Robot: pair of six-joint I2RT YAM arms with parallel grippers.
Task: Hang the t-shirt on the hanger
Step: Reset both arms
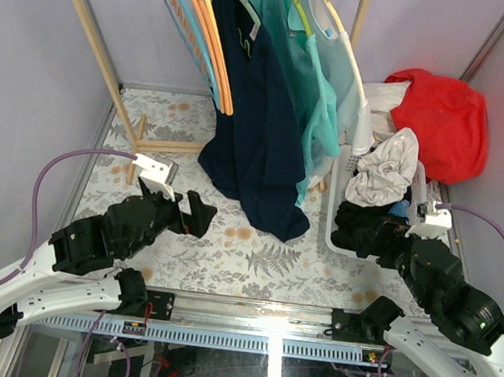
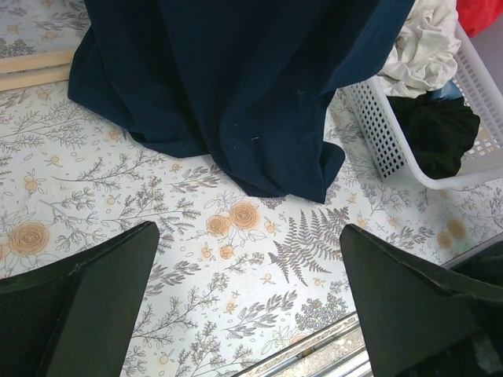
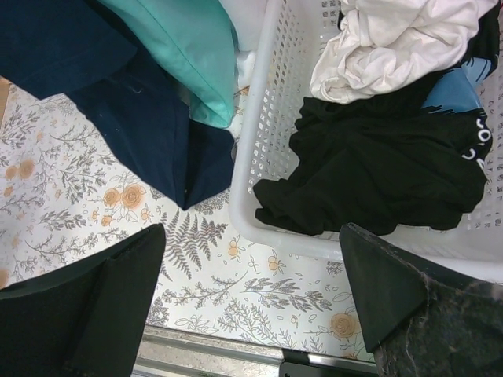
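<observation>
A: Both jaws are spread wide, nothing gripped: left gripper (image 2: pixel 250 232), right gripper (image 3: pixel 253 228). Which step is reached?
B: At upper centre the t-shirt (image 1: pixel 257 144) is seen hung on the hanger (image 1: pixel 249 15); probably only a check is called for.

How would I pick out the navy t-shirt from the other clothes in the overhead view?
Find the wooden clothes rail at the back. The t-shirt hangs from it between the bare orange hangers on its left and the teal shirt on its right. It is the only dark navy piece, and its hem pools on the floral tabletop.
</observation>
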